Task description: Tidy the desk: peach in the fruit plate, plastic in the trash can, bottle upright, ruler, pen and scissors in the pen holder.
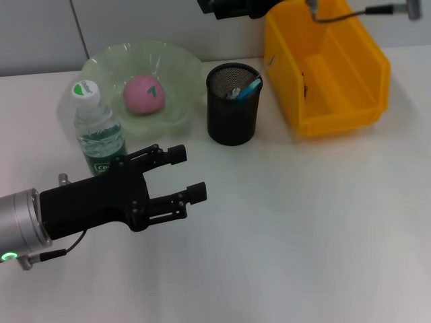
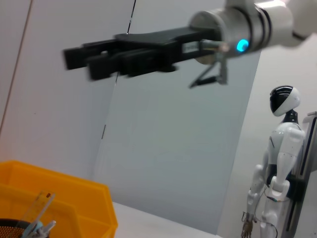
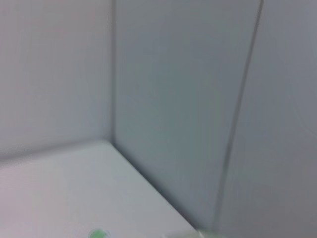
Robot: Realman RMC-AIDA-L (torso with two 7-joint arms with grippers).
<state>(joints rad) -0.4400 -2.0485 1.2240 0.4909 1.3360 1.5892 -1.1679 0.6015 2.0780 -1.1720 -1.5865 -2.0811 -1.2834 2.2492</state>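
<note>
White desk, grey wall behind. One pink peach sits in the pale green plate; one capped plastic bottle upright. Left gripper hovers near-left, fingers spread. Right gripper far back, can't tell.

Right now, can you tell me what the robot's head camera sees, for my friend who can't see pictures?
An open black left claw hovers over a white table, in front of an upright water bottle. Behind sit a green fruit plate holding a pink peach, a black mesh pen holder with items inside, and a yellow bin. The right claw is barely visible at the top edge.
</note>
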